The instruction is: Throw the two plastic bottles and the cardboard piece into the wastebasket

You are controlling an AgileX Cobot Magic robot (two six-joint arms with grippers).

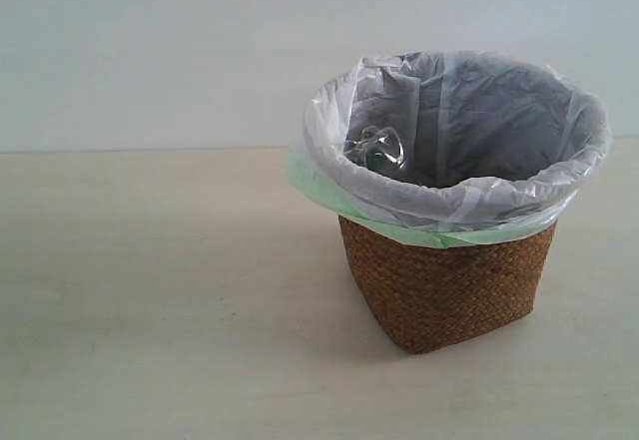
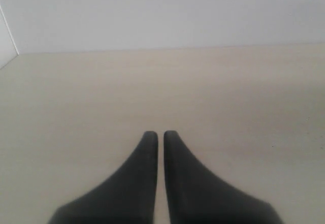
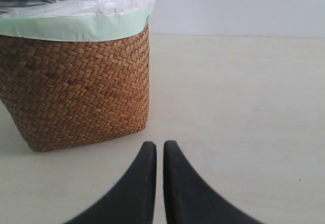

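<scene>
The brown wicker wastebasket (image 1: 439, 290) stands on the table right of centre, lined with white and pale green bags folded over its rim. Inside it, against the left wall, shows the clear top of a plastic bottle (image 1: 379, 148) with a bit of green. The other bottle and the cardboard piece are out of view. Neither arm appears in the exterior view. My left gripper (image 2: 158, 134) is shut over bare table, holding nothing. My right gripper (image 3: 159, 145) is shut and empty, a short way from the wastebasket (image 3: 76, 92), which fills one side of the right wrist view.
The pale wooden table (image 1: 150, 300) runs back to a plain white wall (image 1: 150, 51). In the left wrist view a white wall corner (image 2: 7, 43) meets the table's far edge.
</scene>
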